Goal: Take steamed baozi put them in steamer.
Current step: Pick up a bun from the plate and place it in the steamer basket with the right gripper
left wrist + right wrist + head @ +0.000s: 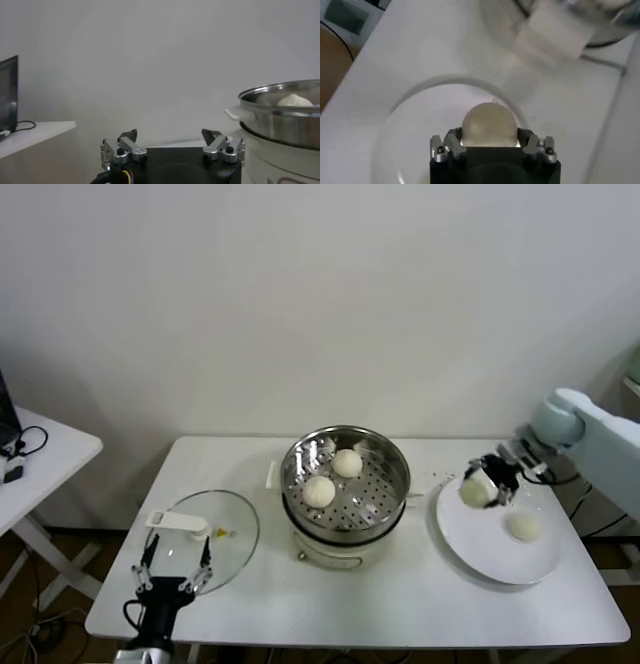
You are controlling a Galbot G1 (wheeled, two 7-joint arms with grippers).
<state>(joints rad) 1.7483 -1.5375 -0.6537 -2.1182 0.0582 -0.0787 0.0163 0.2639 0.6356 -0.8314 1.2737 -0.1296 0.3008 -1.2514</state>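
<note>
The steel steamer [392, 484] stands mid-table on its cream cooker base and holds two baozi [347, 463] [319, 491]. My right gripper [478, 488] hangs over the left part of the white plate [480, 549], shut on a third baozi [489, 123] lifted off the plate. In the right wrist view this bun fills the gap between both fingers. Another baozi [522, 526] lies on the plate to the right. My left gripper [173, 569] is parked open at the table's front left, near the glass lid; the steamer [280, 112] shows at the side of its wrist view.
A round glass lid [235, 539] with a white handle [176, 522] lies flat left of the cooker. A second white table [45, 459] with cables stands at far left. Bare tabletop lies between steamer and plate.
</note>
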